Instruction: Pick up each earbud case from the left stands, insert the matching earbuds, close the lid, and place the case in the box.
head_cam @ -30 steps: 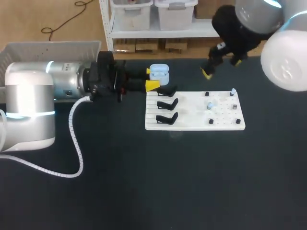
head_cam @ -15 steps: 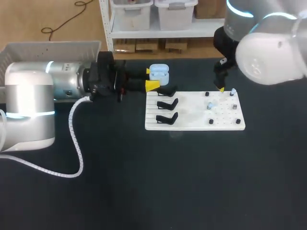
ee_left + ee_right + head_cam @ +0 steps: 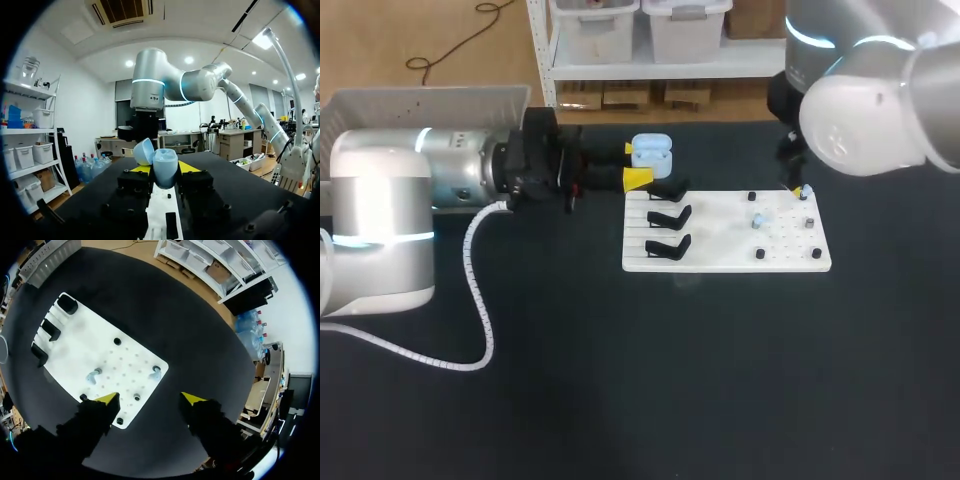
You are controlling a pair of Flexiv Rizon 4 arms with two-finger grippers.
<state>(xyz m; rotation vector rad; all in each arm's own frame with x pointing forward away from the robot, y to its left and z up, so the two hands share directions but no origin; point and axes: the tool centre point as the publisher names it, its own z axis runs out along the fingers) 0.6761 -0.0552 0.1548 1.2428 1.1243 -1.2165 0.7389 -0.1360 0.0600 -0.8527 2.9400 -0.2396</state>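
Note:
My left gripper is shut on a light-blue earbud case, lid open, held just behind the white board. In the left wrist view the case stands upright between the yellow tips with its lid tipped back. My right gripper hangs over the board's far right corner, just above a pale-blue earbud on a peg. From the right wrist that earbud lies ahead of the open gripper, untouched. A second earbud sits mid-board. Three black stands along the board's left side are bare.
A grey box stands at the table's far left, behind my left arm. Several small black pegs stick up from the board's right half. Dark tabletop stretches in front of the board.
My right arm has swung from behind the board down over the board's far right corner, above the earbud there. The left arm and its case have not moved.

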